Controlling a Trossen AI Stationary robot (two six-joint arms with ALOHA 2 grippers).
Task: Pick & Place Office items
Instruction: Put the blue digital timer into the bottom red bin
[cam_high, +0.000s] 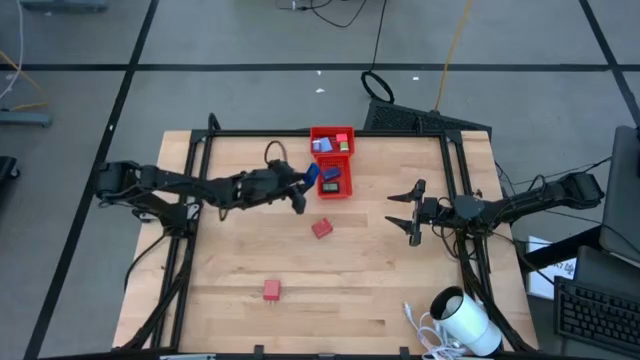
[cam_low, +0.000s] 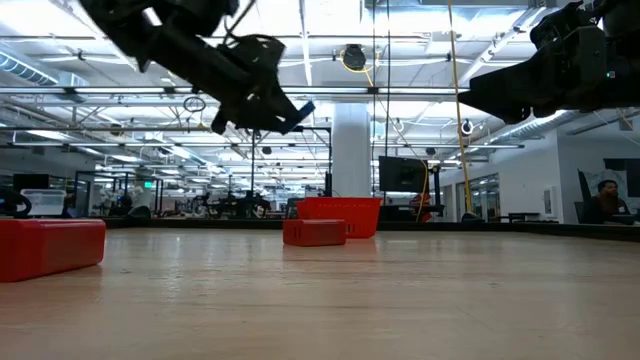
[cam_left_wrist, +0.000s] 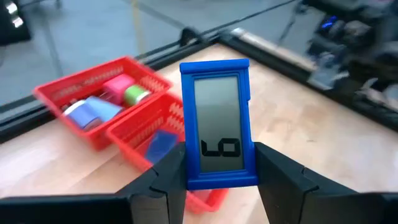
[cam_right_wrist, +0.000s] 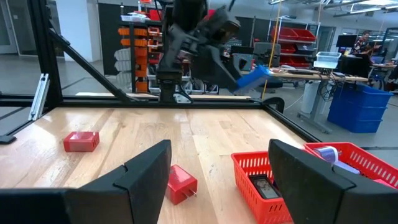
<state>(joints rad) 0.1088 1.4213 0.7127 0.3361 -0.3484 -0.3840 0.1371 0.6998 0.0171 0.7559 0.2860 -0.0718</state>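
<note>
Your left gripper (cam_left_wrist: 214, 171) grasps a blue counter (cam_left_wrist: 217, 121) above the tray (cam_high: 345, 187); right gripper (cam_high: 413, 213) waits released, right.

Lower edge of the blue counter (cam_left_wrist: 217, 124) visible between the left hand's fingers (cam_left_wrist: 163, 180). Tray (cam_left_wrist: 74, 93) contents blurred, too small to name from above. White cylinder (cam_high: 470, 322) near the frame edge.
</note>
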